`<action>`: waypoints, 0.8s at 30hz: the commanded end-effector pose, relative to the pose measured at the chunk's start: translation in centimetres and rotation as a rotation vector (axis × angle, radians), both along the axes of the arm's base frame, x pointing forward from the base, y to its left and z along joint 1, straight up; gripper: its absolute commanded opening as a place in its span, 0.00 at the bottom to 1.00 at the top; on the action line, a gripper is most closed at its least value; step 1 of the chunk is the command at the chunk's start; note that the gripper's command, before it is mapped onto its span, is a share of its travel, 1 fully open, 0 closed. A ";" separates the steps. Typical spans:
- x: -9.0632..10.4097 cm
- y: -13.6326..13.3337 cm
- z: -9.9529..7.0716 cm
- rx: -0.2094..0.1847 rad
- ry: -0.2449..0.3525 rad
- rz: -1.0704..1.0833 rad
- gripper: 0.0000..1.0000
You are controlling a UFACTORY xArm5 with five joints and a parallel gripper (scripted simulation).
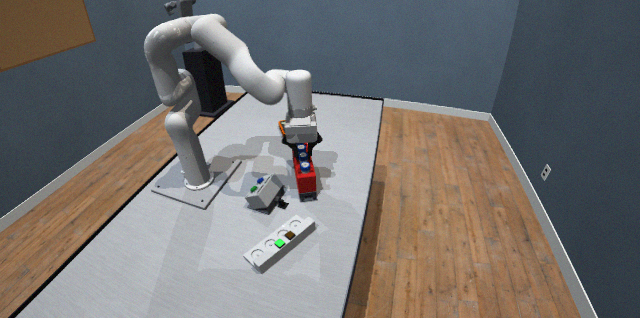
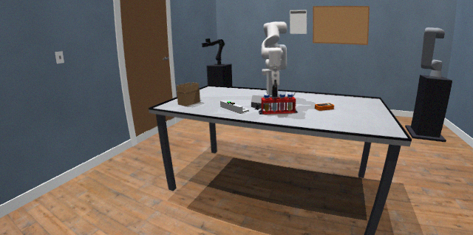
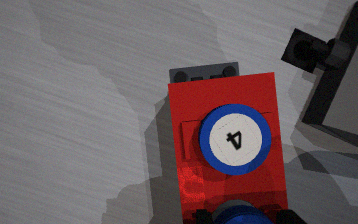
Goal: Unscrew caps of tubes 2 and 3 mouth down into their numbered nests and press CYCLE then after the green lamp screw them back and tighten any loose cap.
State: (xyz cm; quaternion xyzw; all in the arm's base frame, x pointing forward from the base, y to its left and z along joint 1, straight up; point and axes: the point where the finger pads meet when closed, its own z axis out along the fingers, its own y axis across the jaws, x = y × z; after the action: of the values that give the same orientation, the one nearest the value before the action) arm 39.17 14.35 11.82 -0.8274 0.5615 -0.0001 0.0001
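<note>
The red decapping station [image 1: 305, 175] stands on the table with blue-capped tubes in it. It also shows in the exterior view [image 2: 278, 105]. My gripper [image 1: 301, 147] reaches straight down over the station and is shut on the cap of tube 3 [image 3: 237, 216], which sits on its tube at the bottom edge of the wrist view. The cap of tube 4 [image 3: 235, 139] is on its tube beside it. The white cap tray [image 1: 280, 243] lies nearer the front with its green lamp [image 1: 279, 243] lit and its amber lamp [image 1: 289, 234] dark. Its nests look empty.
The grey key housing [image 1: 264, 192] with the blue key [image 1: 260, 179] and the green key [image 1: 253, 188] stands left of the station. A cardboard box [image 2: 188, 94] and an orange device [image 2: 324, 106] sit farther off on the table.
</note>
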 end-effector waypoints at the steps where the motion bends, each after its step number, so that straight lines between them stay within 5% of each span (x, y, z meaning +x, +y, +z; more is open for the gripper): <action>1: 0.1 0.0 0.0 0.002 -0.003 -0.163 0.00; 10: 0.1 0.0 0.0 0.002 -0.003 -0.282 0.00; 11: 0.1 0.0 0.0 0.002 -0.003 -0.282 0.46; 24: 0.1 0.0 0.1 0.002 -0.003 -0.242 0.46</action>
State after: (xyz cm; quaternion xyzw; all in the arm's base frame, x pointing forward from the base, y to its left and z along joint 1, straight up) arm 39.17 14.34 11.68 -0.7404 0.6722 0.0001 -0.0001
